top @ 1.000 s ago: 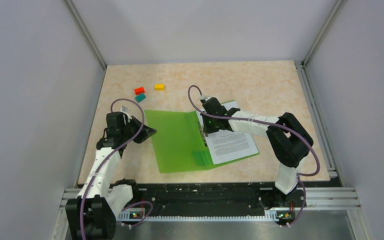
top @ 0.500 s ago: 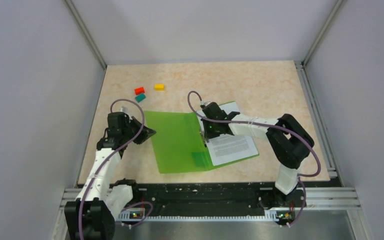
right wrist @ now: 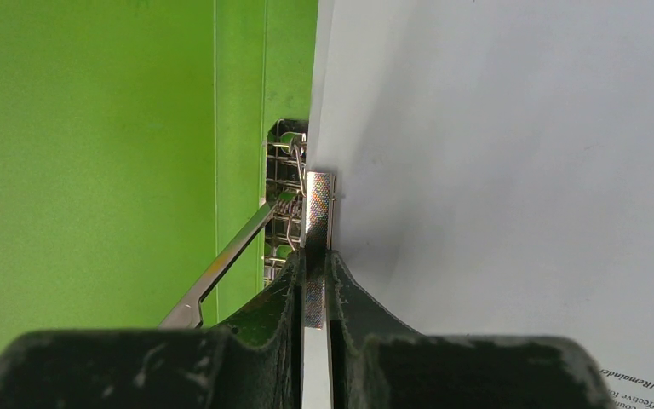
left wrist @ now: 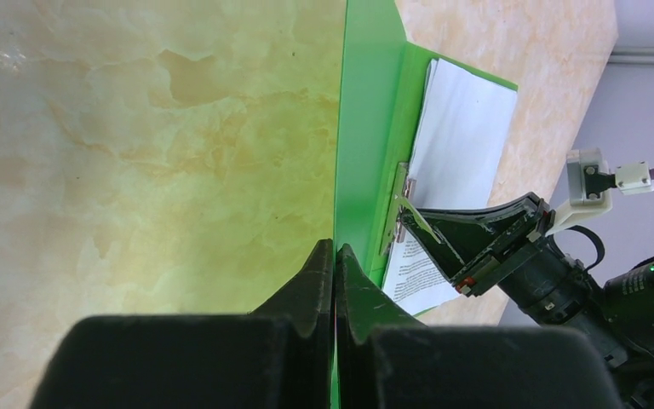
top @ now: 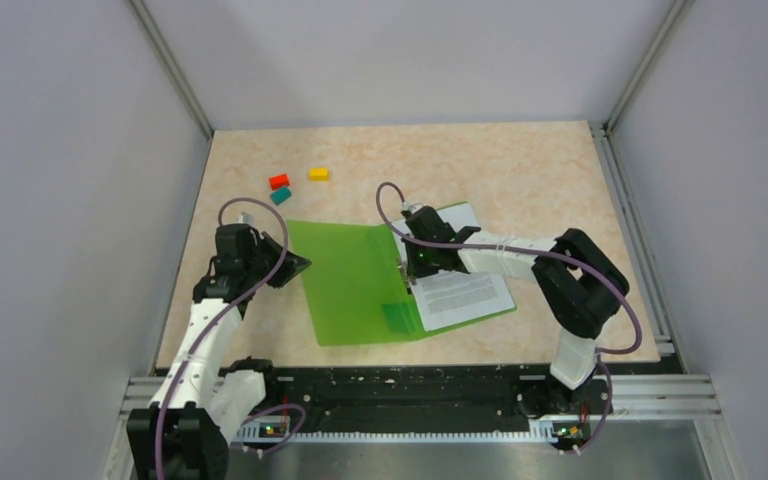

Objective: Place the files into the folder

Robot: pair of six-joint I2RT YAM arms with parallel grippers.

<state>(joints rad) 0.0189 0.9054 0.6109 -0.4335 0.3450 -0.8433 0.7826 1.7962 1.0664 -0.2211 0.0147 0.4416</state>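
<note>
Seen from above, a green folder (top: 355, 285) lies open on a beige marbled table (top: 520, 170). The files (top: 465, 295), white sheets of small black print, rest on its right half. The left gripper (top: 300, 265) meets the folder's left edge. The right gripper (top: 410, 274) points down at the spine. A red block (top: 279, 181), a teal block (top: 281, 196) and a yellow block (top: 318, 173) sit close together behind the folder.

Left wrist camera: the left gripper (left wrist: 334, 256) is pinched closed on the thin edge of the folder (left wrist: 370, 128) cover (the table shows yellow-green through the plastic). Beyond, the files (left wrist: 468, 128) lie beside the metal clip (left wrist: 400, 200), where the right gripper (left wrist: 417, 220) reaches in.

Right wrist camera: the right gripper (right wrist: 315, 264) is clamped on the shiny bar of the metal clip (right wrist: 318, 200). The bar stands at the left edge of the files (right wrist: 519, 170), and the folder (right wrist: 94, 128) fills the left side.
</note>
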